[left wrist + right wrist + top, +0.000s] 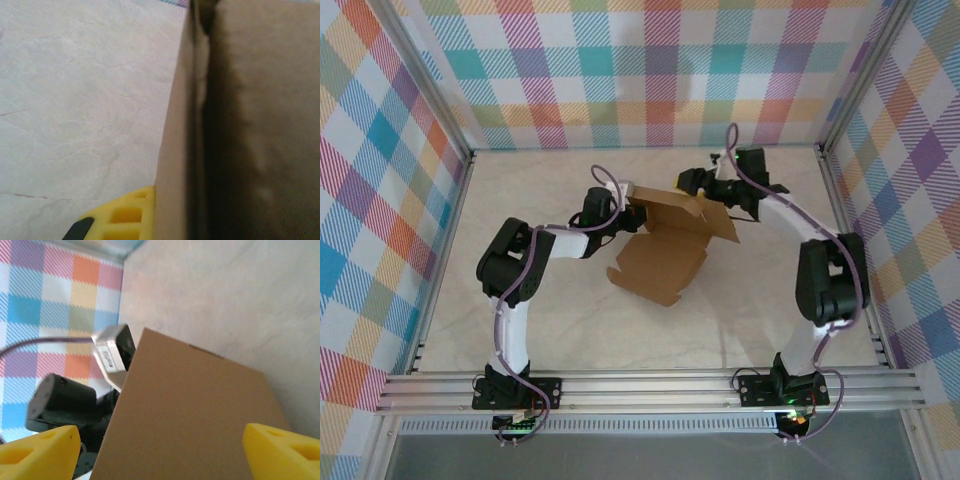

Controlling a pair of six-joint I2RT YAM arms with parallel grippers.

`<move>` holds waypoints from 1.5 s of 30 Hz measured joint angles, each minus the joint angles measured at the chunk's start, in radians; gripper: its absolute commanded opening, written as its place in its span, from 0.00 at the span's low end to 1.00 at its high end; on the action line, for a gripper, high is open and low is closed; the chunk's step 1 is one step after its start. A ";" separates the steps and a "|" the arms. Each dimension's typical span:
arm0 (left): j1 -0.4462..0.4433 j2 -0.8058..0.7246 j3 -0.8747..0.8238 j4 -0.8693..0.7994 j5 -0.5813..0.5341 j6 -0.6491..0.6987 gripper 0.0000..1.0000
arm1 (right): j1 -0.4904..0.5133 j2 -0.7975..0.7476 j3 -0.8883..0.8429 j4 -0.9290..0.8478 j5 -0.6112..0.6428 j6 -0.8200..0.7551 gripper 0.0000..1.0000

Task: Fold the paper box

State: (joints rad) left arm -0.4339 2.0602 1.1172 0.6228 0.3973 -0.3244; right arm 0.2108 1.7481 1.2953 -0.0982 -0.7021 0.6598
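Box [665, 252]: half-folded, between the grippers.
Left gripper [622, 204]: at its left wall; grip unclear.
Right gripper [694, 181]: fingers apart, straddling its far edge.

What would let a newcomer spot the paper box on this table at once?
Start at the pale marbled table inside the plaid walls, then look between the left arm and the right arm. The paper box is the plain brown cardboard sheet, partly folded with flaps raised, the only brown thing among black-and-white arm parts.
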 measured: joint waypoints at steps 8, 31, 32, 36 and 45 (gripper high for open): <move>0.006 0.001 0.000 0.019 0.014 -0.103 0.02 | -0.101 -0.298 -0.171 0.005 0.235 0.014 0.85; 0.058 0.043 0.002 0.218 0.082 -0.497 0.00 | -0.232 -0.483 -0.586 0.398 0.126 0.154 0.83; 0.058 0.043 0.003 0.222 0.083 -0.503 0.00 | -0.219 -0.472 -0.580 0.410 0.108 0.157 0.82; 0.058 0.043 0.007 0.232 0.089 -0.525 0.00 | -0.144 -0.398 -0.534 0.483 0.049 0.203 0.74; 0.057 0.046 0.008 0.251 0.108 -0.528 0.00 | -0.082 -0.235 -0.443 0.615 -0.032 0.336 0.50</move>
State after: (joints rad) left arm -0.3771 2.1059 1.1248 0.8742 0.5049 -0.8524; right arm 0.1284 1.5127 0.8520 0.5171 -0.7338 0.9955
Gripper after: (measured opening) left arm 0.064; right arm 0.541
